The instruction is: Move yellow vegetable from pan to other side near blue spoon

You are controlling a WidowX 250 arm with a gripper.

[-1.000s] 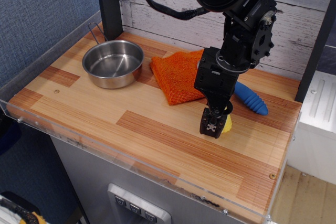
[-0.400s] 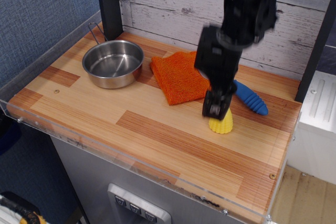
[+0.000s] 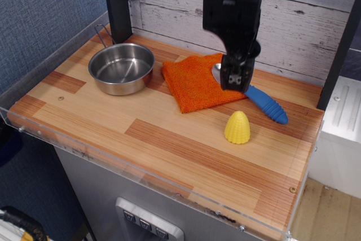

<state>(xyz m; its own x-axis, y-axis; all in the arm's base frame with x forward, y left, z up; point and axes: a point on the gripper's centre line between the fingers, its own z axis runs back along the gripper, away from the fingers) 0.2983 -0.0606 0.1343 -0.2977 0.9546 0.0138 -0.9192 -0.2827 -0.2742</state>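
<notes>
The yellow vegetable (image 3: 237,127), a small toy corn cob, stands upright on the wooden table at the right, just in front of the blue spoon (image 3: 264,103). The spoon's silver bowl is partly hidden behind my gripper. The shiny steel pan (image 3: 121,68) sits empty at the back left. My gripper (image 3: 234,78) hangs in the air straight above the corn, apart from the corn and holding nothing. Its fingers point down and are wide open, but the gap between them does not show.
An orange cloth (image 3: 194,82) lies between the pan and the spoon. A black post (image 3: 117,4) stands behind the pan. A clear plastic rim (image 3: 141,167) runs along the table's front and left edges. A white plank wall (image 3: 316,21) backs the table.
My gripper has let go of the corn and risen straight up. The corn now stands free on the table where it was set down.
</notes>
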